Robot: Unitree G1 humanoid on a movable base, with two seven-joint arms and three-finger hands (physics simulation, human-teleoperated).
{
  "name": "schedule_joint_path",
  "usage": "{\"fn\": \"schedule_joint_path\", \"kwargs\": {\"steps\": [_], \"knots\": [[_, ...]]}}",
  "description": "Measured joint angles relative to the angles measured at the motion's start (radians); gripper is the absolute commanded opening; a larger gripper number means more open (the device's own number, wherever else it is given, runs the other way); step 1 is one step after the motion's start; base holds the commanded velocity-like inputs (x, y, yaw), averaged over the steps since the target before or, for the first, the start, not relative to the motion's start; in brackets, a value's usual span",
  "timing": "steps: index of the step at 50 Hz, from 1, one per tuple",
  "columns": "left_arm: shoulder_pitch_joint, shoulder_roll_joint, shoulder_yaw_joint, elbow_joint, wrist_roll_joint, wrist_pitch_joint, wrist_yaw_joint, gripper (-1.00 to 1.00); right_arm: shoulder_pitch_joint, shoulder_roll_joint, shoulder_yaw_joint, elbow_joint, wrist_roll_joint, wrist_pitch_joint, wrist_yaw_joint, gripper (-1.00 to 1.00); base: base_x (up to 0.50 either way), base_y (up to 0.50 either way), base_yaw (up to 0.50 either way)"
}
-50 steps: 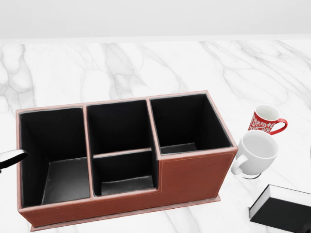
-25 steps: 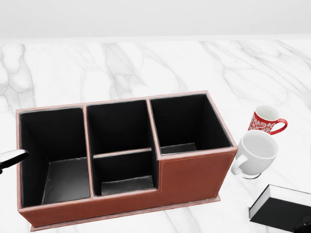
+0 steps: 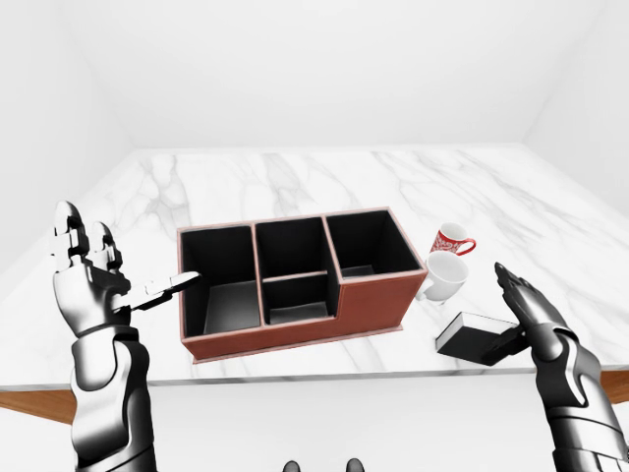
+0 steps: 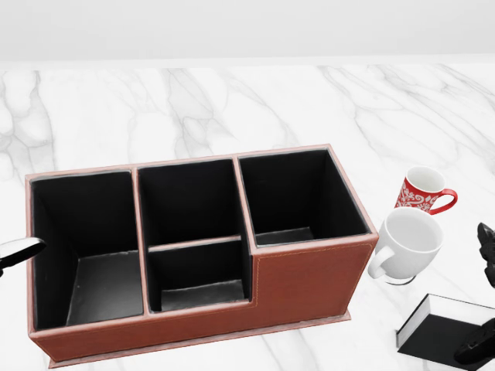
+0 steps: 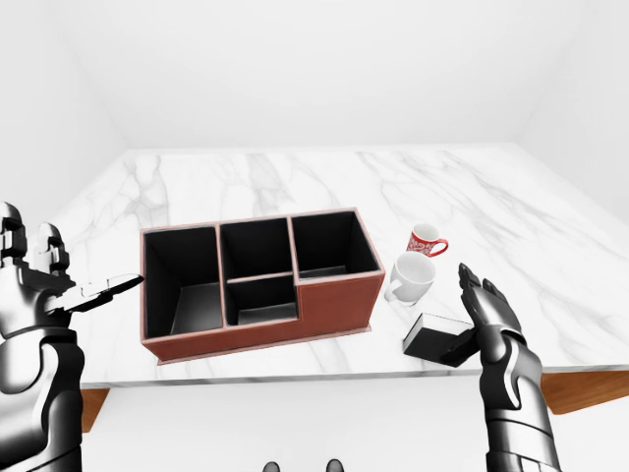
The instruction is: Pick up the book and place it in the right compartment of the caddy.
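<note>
Book (image 3: 479, 336) count is one, black, lying flat near the marble table's (image 3: 295, 177) bottom edge, right of the caddy. Your right hand (image 3: 529, 313) is spread with its thumb on the book, and your left hand (image 3: 90, 275) is spread just left of the caddy. One brown caddy (image 4: 309, 272) with four compartments. Then two mugs: a white mug (image 4: 407, 244), and a red mug (image 4: 422, 190) farther up.

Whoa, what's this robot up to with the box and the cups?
It is reaching for the black book lying flat on the marble table. Its right hand is open right beside the book, not yet gripping it. The left hand hangs open left of the brown caddy, whose compartments are all empty. A white mug and a red mug stand right of the caddy, behind the book.
</note>
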Motion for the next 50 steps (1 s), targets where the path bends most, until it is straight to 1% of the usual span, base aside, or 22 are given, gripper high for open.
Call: {"fn": "schedule_joint_path", "kwargs": {"steps": [15,16,17,18,30,42,50], "knots": [[-0.001,0.000,0.000,0.005,0.000,0.000,0.000,1.00,-0.027,0.015,0.057,0.086,-0.018,0.000,-0.048,1.00,0.00,0.00,0.00],[-0.001,0.001,0.000,0.005,0.000,0.000,0.000,1.00,-0.029,0.014,0.059,0.090,-0.020,0.000,-0.051,0.16,0.00,0.00,0.00],[-0.001,0.001,0.000,0.006,0.000,0.000,0.000,1.00,-0.032,0.013,0.061,0.096,-0.021,0.000,-0.057,-0.48,0.00,0.00,0.00],[-0.001,0.001,0.000,0.007,0.000,0.000,0.000,1.00,-0.034,0.012,0.063,0.099,-0.020,0.000,-0.059,-1.00,0.00,0.00,0.00],[0.001,0.000,0.000,0.003,0.000,0.000,0.000,1.00,-0.038,-0.001,0.076,0.105,-0.012,0.000,-0.043,-1.00,0.00,0.00,0.00],[0.001,-0.001,-0.002,0.012,0.003,0.000,-0.002,1.00,-0.033,0.004,0.077,0.103,-0.009,0.000,-0.071,-1.00,0.00,0.00,0.00],[0.002,-0.002,-0.003,0.012,0.003,0.000,-0.002,1.00,-0.027,0.007,0.072,0.094,-0.010,0.000,-0.067,-1.00,0.00,0.00,0.00]]}}
